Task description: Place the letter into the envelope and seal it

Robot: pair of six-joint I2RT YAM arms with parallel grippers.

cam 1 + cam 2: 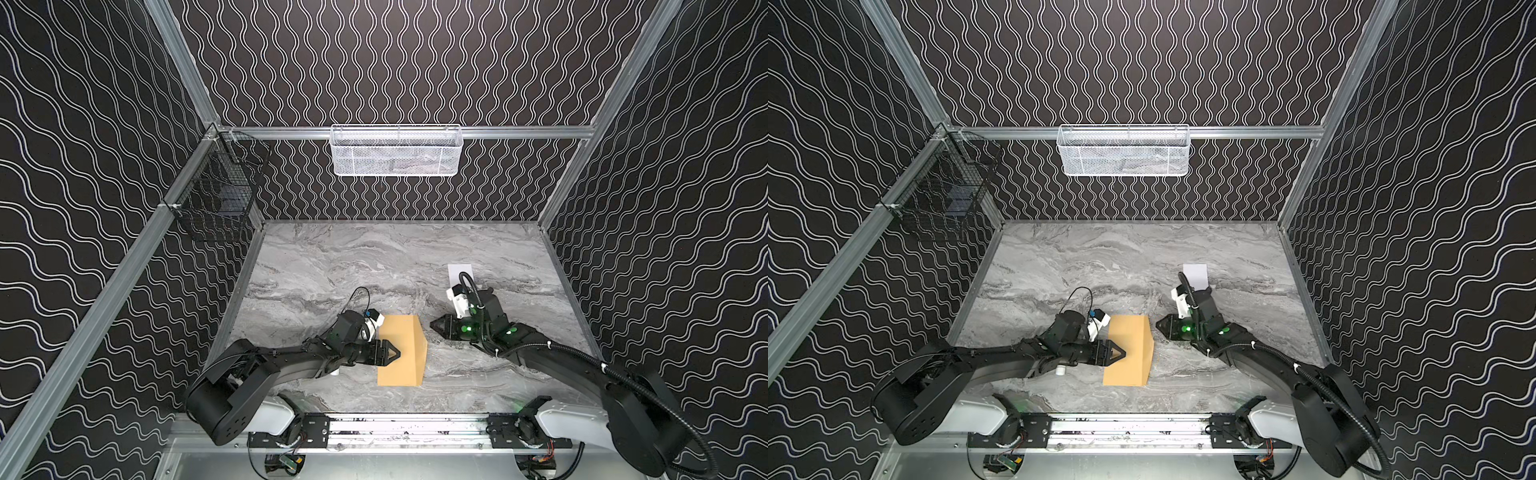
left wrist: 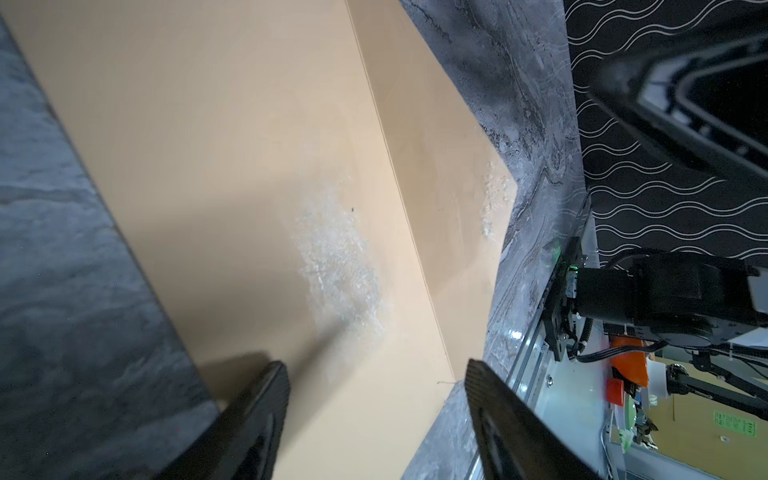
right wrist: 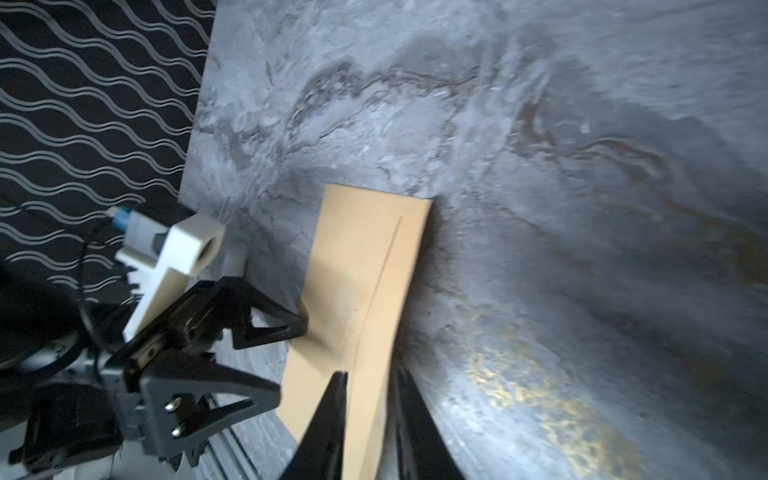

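left claw [image 1: 392, 353]: spread wide, nothing held, at the left edge of the envelope [image 1: 409, 349] | envelope: flat on the bench [image 1: 332, 266], flap open | right claw [image 1: 434, 324]: slightly parted, seemingly empty, just beside the flap | letter [image 1: 459, 271]: far right, partly hidden behind that arm | advice: envelope to be pinned flat while the letter is fetched
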